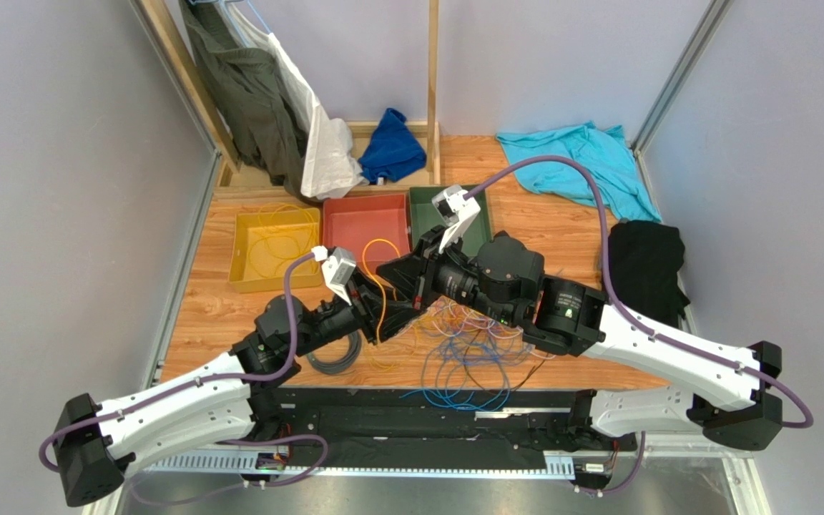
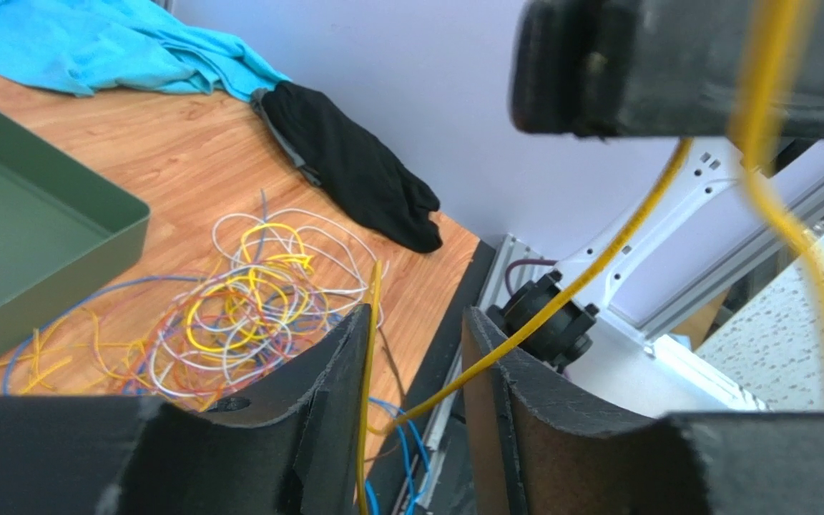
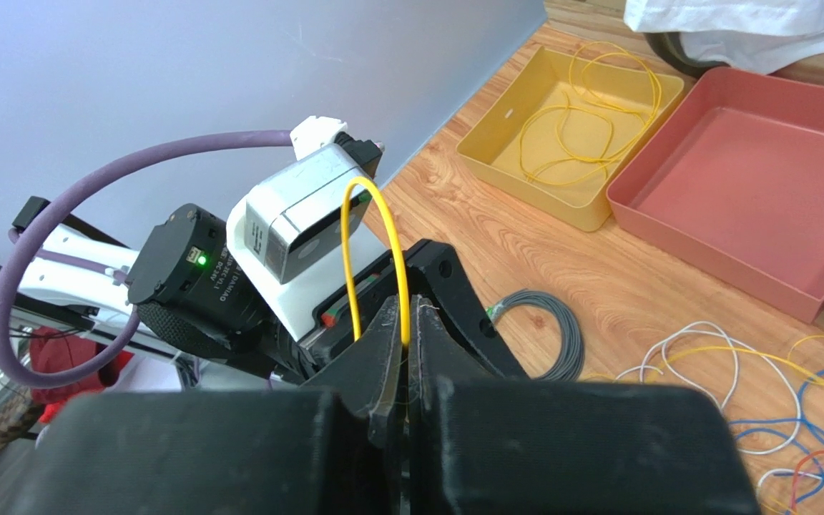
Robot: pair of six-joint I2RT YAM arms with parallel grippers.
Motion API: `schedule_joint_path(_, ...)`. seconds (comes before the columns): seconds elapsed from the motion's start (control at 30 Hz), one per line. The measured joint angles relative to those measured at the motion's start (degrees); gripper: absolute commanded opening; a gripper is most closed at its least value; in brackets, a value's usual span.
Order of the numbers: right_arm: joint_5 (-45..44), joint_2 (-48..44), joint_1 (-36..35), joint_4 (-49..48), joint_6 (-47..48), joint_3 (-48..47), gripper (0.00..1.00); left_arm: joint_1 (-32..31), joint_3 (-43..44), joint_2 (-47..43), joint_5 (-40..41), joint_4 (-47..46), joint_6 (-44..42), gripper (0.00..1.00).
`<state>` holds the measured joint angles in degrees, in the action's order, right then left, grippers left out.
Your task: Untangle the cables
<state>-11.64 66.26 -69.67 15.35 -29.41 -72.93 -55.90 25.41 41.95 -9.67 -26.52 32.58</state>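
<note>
Left gripper (image 2: 418,322): lower centre of the left wrist view; jaws stand apart with a clear gap, not pinching anything.
Left fingers (image 2: 325,418): dark pads either side of that gap; a strand of the yellow cable runs down along the inner face of the left-hand one.
Right gripper (image 3: 407,317): lower centre of the right wrist view; jaws pressed together, clamped on the yellow cable.
Yellow cable (image 3: 346,258): rises in a narrow arch above the right gripper's tips. In the left wrist view it crosses the gap between the left fingers and climbs to the upper right of the frame.
Cable tangle (image 1: 470,338): yellow, blue, white and orange loops lying on the table just below centre of the overhead view, under the right arm; blue loops reach the table's near edge.
Dark grey coil (image 3: 551,333): neat ring with a small green tag, on the table left of centre, apart from the tangle.
Yellow tray (image 3: 513,161): left of centre; holds loose yellow loops.
Red tray (image 3: 706,241): beside the yellow tray, near the centre.
Green tray (image 2: 72,247): just right of centre, next to the tangle.
Table (image 1: 234,311): wood-grain top.
Black cloth (image 2: 352,166): right side, at the table's edge.
Blue cloth (image 2: 94,48): upper right.
</note>
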Motion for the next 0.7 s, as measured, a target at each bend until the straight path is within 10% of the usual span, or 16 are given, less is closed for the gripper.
schedule_joint_path(0.1, 0.4, -0.1, 0.0, -0.7, -1.0, 0.8, 0.00, 0.0, -0.1, 0.8, 0.1, -0.7, 0.2, 0.00)
schedule_joint_path(0.23, 0.5, -0.2, 0.1, -0.8, -1.3, 1.2, 0.04, 0.0, -0.1, 0.9, 0.9, -0.7, 0.3, 0.00)
schedule_joint_path(0.4, -1.5, -2.4, 0.1, 1.2, -0.9, 2.7, 0.98, 0.0, 3.2, -1.6, 6.4, 9.9, -0.5, 0.00)
schedule_joint_path(0.7, -11.1, -20.4, 0.1, 6.4, 0.6, 15.9, 1.00, 12.3, 31.5, 4.1, 18.0, 44.6, -1.8, 0.00)
